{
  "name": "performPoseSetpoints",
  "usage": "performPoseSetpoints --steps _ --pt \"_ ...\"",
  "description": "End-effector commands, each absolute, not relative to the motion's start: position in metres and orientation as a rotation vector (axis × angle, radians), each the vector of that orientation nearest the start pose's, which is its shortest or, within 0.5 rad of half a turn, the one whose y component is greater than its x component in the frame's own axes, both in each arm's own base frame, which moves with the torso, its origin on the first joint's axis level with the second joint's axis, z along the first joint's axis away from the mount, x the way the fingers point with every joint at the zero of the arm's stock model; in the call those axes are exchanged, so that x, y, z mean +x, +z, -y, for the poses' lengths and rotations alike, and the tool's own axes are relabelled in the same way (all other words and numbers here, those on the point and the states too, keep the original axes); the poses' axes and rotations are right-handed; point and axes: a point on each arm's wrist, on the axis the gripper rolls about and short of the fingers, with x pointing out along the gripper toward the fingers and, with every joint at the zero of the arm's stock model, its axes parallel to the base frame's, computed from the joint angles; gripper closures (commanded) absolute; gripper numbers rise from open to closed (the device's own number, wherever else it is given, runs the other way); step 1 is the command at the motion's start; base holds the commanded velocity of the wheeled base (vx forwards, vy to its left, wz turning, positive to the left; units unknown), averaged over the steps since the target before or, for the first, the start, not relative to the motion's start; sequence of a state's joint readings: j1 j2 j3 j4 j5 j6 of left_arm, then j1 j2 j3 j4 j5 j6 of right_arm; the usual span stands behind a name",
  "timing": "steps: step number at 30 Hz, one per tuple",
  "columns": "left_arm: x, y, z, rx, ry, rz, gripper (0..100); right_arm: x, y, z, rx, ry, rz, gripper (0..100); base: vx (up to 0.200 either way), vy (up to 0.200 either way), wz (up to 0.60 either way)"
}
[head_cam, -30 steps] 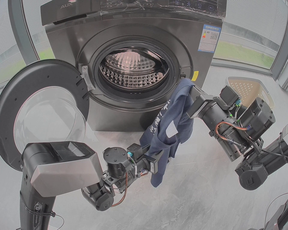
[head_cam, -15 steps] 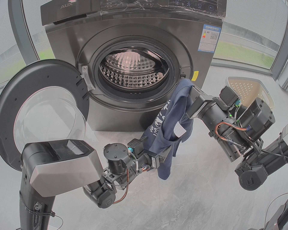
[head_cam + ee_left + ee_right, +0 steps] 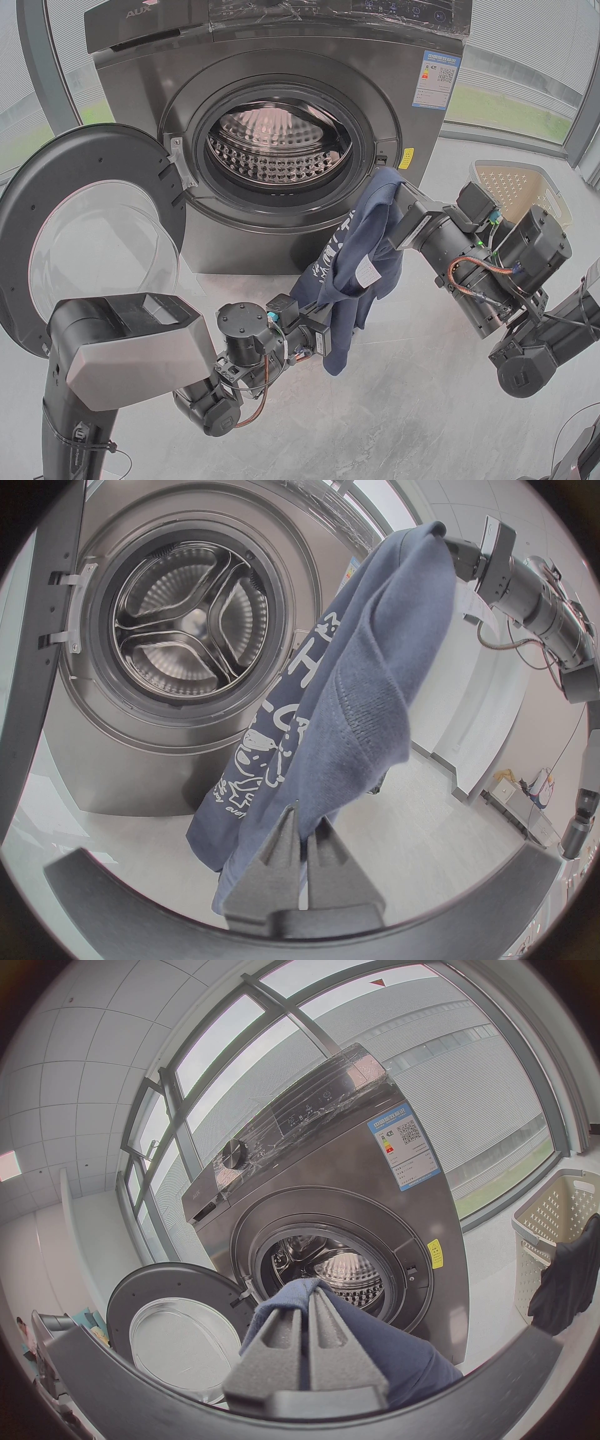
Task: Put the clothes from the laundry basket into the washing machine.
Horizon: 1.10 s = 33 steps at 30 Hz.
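Navy garment (image 3: pixel 362 244) hangs between both arms before the open washing machine (image 3: pixel 144 87). Right gripper (image 3: pixel 306 1300) jaws clamp its top; left gripper (image 3: pixel 304 824) jaws pinch its lower fold.

The head camera looks steeply down on the washer (image 3: pixel 156 75) front, from farther off than the wrist cameras. The left wrist camera sits low behind the left pincer (image 3: pixel 306 817), facing up past the shirt (image 3: pixel 362 686) just ahead of it into the drum (image 3: pixel 187 620). The right wrist camera sits behind the right pincer (image 3: pixel 306 1310), facing the washer beyond it. All three share drum and shirt.
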State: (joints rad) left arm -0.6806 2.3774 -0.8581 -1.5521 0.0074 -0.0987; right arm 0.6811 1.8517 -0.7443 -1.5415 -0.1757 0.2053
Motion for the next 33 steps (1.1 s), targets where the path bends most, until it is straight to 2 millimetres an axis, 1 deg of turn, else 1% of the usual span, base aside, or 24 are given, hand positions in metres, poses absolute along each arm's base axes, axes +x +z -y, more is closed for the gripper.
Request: performPoseSetpoints --steps 1,3,5,7,9,10,11,13,15,18,20,23,25,26,29,30,33 --pt "0.300 0.076 0.241 -0.127 -0.674 0.049 100 0.253 0.207 -0.198 0.376 0.533 0.345 100 0.000 0.000 0.00" --pt "0.292 0.096 0.229 -0.137 -0.663 0.080 100 0.254 0.208 -0.198 0.377 0.531 0.346 100 0.000 0.000 0.00" --pt "0.284 0.109 0.220 -0.144 -0.660 0.098 100 0.253 0.207 -0.198 0.376 0.531 0.345 100 0.000 0.000 0.00" --pt "0.278 0.124 0.204 -0.155 -0.637 0.123 100 0.253 0.208 -0.197 0.377 0.530 0.347 100 0.000 0.000 0.00" --pt "0.274 0.136 0.190 -0.158 -0.613 0.145 100 0.254 0.208 -0.197 0.377 0.528 0.348 100 0.000 0.000 0.00" --pt "0.274 0.136 0.190 -0.158 -0.613 0.145 100 0.254 0.208 -0.197 0.377 0.528 0.348 100 0.000 0.000 0.00" --pt "0.268 0.148 0.172 -0.161 -0.594 0.168 100 0.255 0.208 -0.195 0.376 0.522 0.349 100 0.000 0.000 0.00" --pt "0.265 0.157 0.159 -0.164 -0.577 0.190 100 0.256 0.208 -0.194 0.374 0.518 0.349 100 0.000 0.000 0.00" --pt "0.263 0.172 0.140 -0.171 -0.552 0.241 100 0.256 0.207 -0.194 0.375 0.515 0.346 100 0.000 0.000 0.00" --pt "0.259 0.189 0.121 -0.193 -0.513 0.294 100 0.256 0.205 -0.193 0.371 0.510 0.337 100 0.000 0.000 0.00" --pt "0.254 0.201 0.112 -0.225 -0.500 0.330 100 0.256 0.205 -0.192 0.374 0.491 0.336 100 0.000 0.000 0.00" --pt "0.254 0.212 0.108 -0.258 -0.491 0.362 100 0.260 0.203 -0.186 0.371 0.464 0.334 100 0.000 0.000 0.00" --pt "0.254 0.214 0.108 -0.259 -0.490 0.370 100 0.260 0.202 -0.185 0.369 0.459 0.332 100 0.000 0.000 0.00" --pt "0.255 0.217 0.104 -0.260 -0.479 0.383 100 0.261 0.202 -0.182 0.368 0.452 0.328 100 0.000 0.000 0.00" --pt "0.256 0.217 0.102 -0.258 -0.468 0.385 100 0.261 0.202 -0.181 0.367 0.449 0.329 100 0.000 0.000 0.00" --pt "0.258 0.219 0.097 -0.257 -0.448 0.401 100 0.259 0.205 -0.179 0.370 0.449 0.339 100 0.000 0.000 0.00" --pt "0.259 0.227 0.097 -0.262 -0.444 0.432 100 0.257 0.209 -0.179 0.375 0.453 0.350 100 0.000 0.000 0.00"
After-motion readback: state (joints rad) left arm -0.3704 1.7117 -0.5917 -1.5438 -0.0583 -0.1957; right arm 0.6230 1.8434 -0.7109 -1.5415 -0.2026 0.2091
